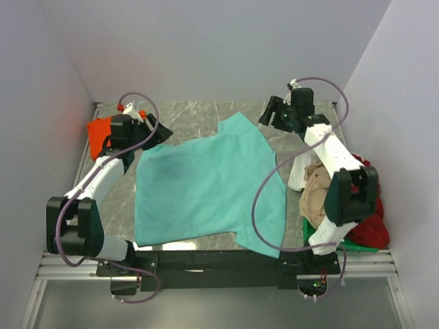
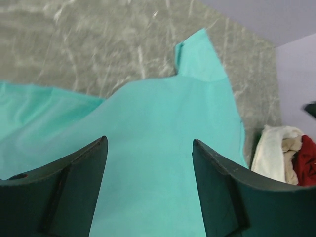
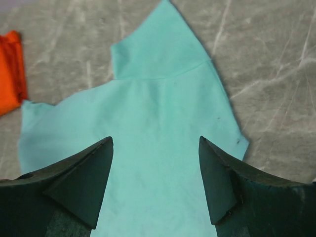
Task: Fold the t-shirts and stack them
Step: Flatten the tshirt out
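A teal t-shirt [image 1: 206, 181] lies spread flat on the marble table, one sleeve pointing to the far side. It fills the left wrist view [image 2: 163, 128] and the right wrist view [image 3: 158, 123]. A folded orange t-shirt [image 1: 99, 129] sits at the far left; its edge shows in the right wrist view [image 3: 10, 69]. My left gripper [image 1: 156, 133] is open and empty above the shirt's far left corner. My right gripper [image 1: 271, 113] is open and empty above the far right sleeve. A pile of beige, white and dark red shirts lies in a green basket at the right.
Grey walls enclose the table on the left, back and right. The pile also shows at the right edge of the left wrist view [image 2: 286, 153]. Bare marble [image 1: 192, 116] lies behind the teal shirt. The arms' base rail [image 1: 219, 264] runs along the near edge.
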Motion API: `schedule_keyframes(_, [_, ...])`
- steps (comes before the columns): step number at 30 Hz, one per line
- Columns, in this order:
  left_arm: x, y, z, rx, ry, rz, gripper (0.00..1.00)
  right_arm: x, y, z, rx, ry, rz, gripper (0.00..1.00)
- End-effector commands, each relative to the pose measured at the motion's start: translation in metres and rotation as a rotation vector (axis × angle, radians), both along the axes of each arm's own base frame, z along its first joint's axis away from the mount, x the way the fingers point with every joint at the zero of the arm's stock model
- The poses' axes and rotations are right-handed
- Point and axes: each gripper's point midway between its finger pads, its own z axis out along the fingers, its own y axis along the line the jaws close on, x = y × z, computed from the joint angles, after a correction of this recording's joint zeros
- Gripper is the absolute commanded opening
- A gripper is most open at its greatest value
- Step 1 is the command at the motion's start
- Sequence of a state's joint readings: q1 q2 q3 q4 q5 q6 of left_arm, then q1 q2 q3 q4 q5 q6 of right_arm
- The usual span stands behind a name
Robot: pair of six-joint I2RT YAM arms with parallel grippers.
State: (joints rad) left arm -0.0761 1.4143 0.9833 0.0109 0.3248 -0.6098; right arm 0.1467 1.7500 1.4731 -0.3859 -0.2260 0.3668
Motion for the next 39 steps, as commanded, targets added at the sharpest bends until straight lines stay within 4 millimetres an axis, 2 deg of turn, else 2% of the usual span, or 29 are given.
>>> schedule_keyframes(1, [-0.015, 0.006, -0.022, 0.025, 0.034, 0.017, 0.75, -0.016, 0.014, 0.017, 0.055, -0.091, 0.020, 0.76])
schedule_keyframes(2, [-0.018, 0.008, -0.026, 0.032, 0.041, 0.021, 0.75, -0.024, 0.018, 0.021, 0.064, -0.104, 0.031, 0.76])
schedule_keyframes(3, [-0.021, 0.008, -0.030, 0.033, 0.052, 0.020, 0.77, -0.034, 0.024, 0.008, 0.067, -0.084, 0.051, 0.76])
schedule_keyframes(5, [-0.027, 0.009, -0.043, 0.042, 0.080, 0.023, 0.77, -0.047, 0.033, 0.007, 0.076, -0.088, 0.073, 0.76])
schedule_keyframes(6, [-0.029, 0.008, -0.046, 0.039, 0.088, 0.013, 0.77, -0.056, 0.041, -0.003, 0.076, -0.070, 0.094, 0.75])
schedule_keyframes(10, [-0.042, 0.007, -0.075, 0.031, 0.148, 0.010, 0.76, -0.075, 0.061, -0.018, 0.064, -0.033, 0.142, 0.74])
schedule_keyframes(13, [-0.045, 0.013, -0.087, 0.053, 0.172, 0.037, 0.76, -0.083, 0.073, -0.033, 0.049, -0.002, 0.168, 0.74])
schedule_keyframes(20, [-0.046, 0.026, -0.111, 0.117, 0.232, 0.084, 0.77, -0.088, 0.089, -0.081, 0.057, 0.107, 0.195, 0.70])
schedule_keyframes(23, [-0.046, 0.029, -0.126, 0.137, 0.271, 0.090, 0.77, -0.089, 0.088, -0.100, 0.036, 0.161, 0.196, 0.67])
schedule_keyframes(31, [-0.051, 0.029, -0.161, 0.161, 0.382, 0.072, 0.76, -0.088, 0.085, -0.123, 0.001, 0.216, 0.188, 0.67])
schedule_keyframes(39, [-0.050, 0.024, -0.177, 0.157, 0.420, 0.056, 0.78, -0.088, 0.090, -0.137, 0.033, 0.267, 0.199, 0.67])
